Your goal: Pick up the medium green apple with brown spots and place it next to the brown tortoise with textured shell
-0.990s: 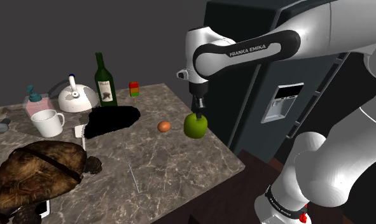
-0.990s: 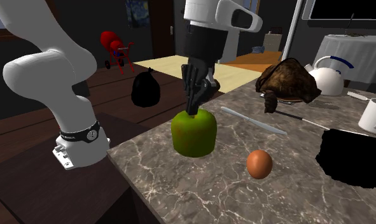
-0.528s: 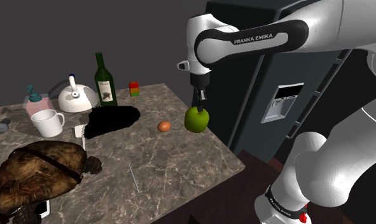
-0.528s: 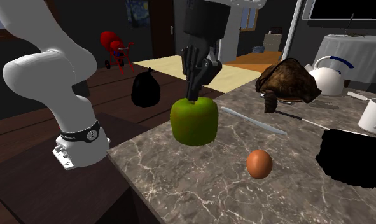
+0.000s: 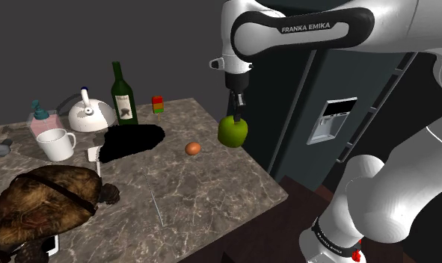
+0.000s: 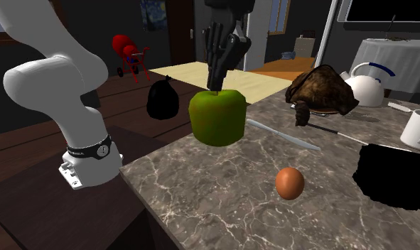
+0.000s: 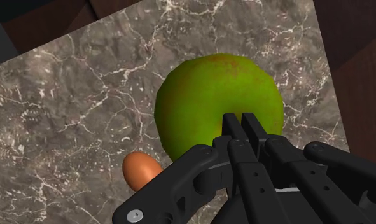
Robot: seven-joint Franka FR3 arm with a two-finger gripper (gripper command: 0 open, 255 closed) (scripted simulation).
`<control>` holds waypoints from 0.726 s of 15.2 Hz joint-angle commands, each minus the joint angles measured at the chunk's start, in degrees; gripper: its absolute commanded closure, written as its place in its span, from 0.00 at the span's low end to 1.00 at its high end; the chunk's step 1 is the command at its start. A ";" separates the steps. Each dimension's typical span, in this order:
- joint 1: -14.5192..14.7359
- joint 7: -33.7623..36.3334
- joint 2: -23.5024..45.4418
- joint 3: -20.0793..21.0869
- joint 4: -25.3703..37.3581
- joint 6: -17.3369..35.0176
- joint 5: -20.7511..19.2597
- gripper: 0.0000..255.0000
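**Arm high, jaws clamped**

The white arm [image 5: 309,30] rises at the shoulder view's right, bends at the elbow and reaches leftward across that view's top. The wrist points straight down. The black jaws, almost meeting, pinch the top of the apple [image 5: 232,132], holding it aloft.

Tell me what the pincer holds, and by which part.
The pincer holds the apple, clasped at its top.

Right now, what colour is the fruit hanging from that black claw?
The apple is bright green with faint brownish blotches, clearest in the wrist view.
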 commanded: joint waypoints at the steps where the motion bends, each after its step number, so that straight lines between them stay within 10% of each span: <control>1: 0.01 -0.12 -0.12 0.04 1.61 -1.73 0.02 1.00; 11: 0.11 -0.61 0.53 0.24 9.95 -9.42 0.19 1.00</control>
